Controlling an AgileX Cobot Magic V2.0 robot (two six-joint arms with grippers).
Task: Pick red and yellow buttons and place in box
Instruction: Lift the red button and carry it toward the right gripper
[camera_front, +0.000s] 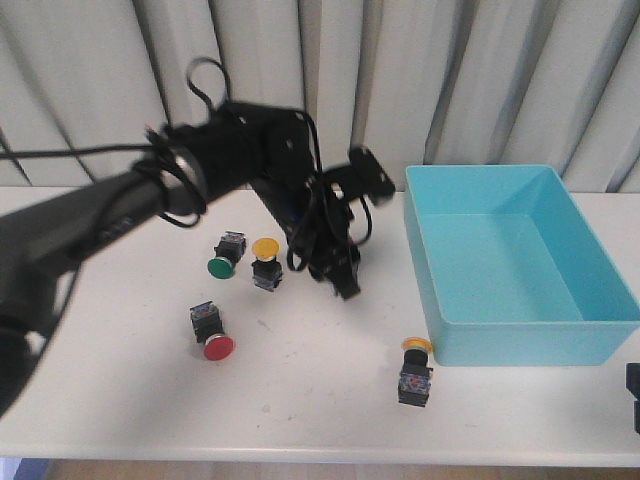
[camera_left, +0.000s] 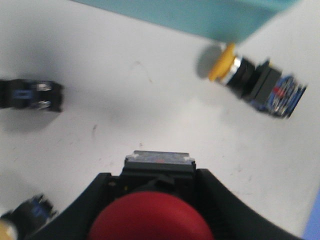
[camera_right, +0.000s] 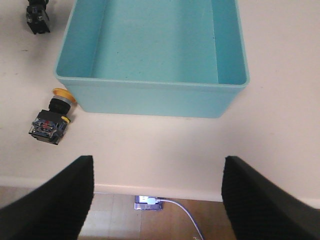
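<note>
My left gripper (camera_front: 343, 278) hangs over the table's middle, left of the box. In the left wrist view it (camera_left: 156, 180) is shut on a red button (camera_left: 147, 220), black body pointing out. A second red button (camera_front: 211, 336) lies at front left. One yellow button (camera_front: 266, 262) stands near the arm. Another yellow button (camera_front: 415, 369) lies on its side by the box's front left corner, also seen in both wrist views (camera_left: 250, 82) (camera_right: 51, 119). The turquoise box (camera_front: 520, 340) (camera_right: 150, 95) is empty. My right gripper (camera_right: 157, 200) is open and empty over the table's front edge.
A green-capped button (camera_front: 223, 258) lies next to the standing yellow one. A black switch body (camera_left: 31, 95) lies on the table in the left wrist view. Curtains hang behind the table. Floor with a power socket (camera_right: 148, 202) shows beyond the front edge.
</note>
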